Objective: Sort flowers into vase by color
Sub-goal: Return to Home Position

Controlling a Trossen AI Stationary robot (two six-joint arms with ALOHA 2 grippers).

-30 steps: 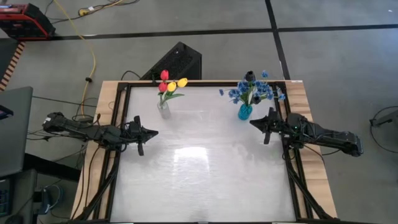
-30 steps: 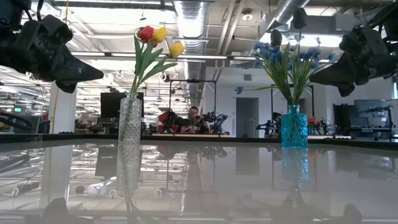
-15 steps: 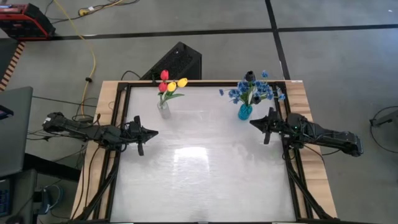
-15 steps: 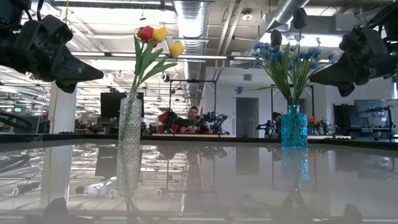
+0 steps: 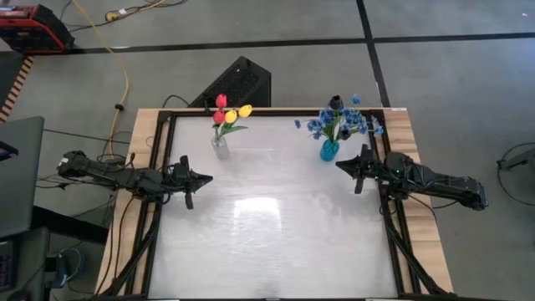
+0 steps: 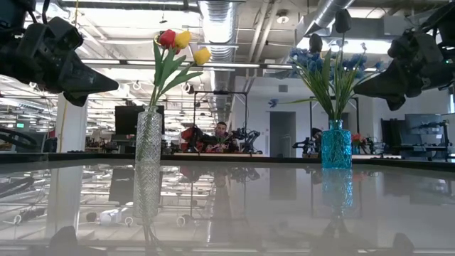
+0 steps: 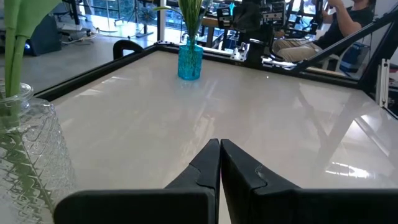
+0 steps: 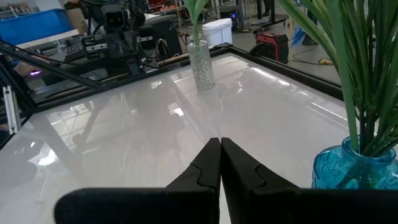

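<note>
**Both vases filled, both grippers closed above the table's sides**

The clear glass vase (image 5: 220, 149) stands upright near the far edge of the white table (image 5: 267, 242), toward the left arm's side. It holds red tulips (image 5: 221, 101) and yellow tulips (image 5: 245, 109) on green stems. In the low view the buds fan out above the vase's neck, with one yellow bud leaning off to the side.

The blue vase (image 5: 329, 150) stands upright near the same far edge, toward the right arm's side and well apart from the clear one. It holds the blue sprigs (image 5: 316, 125) and a black-headed flower (image 5: 336, 102), which rises above them.

The left gripper (image 7: 219, 146) hovers over the table's left side, pointing inward. Its fingers are pressed together and hold nothing. The clear vase is near it, off to one side of its tips.

The right gripper (image 8: 219, 146) hovers over the right side, pointing inward toward the other arm. Its fingers are likewise pressed together with nothing between them. The blue vase sits just beside it.

Neither gripper touches a vase or a flower. In the low view a person (image 6: 222, 135) sits in the room beyond the table.
</note>
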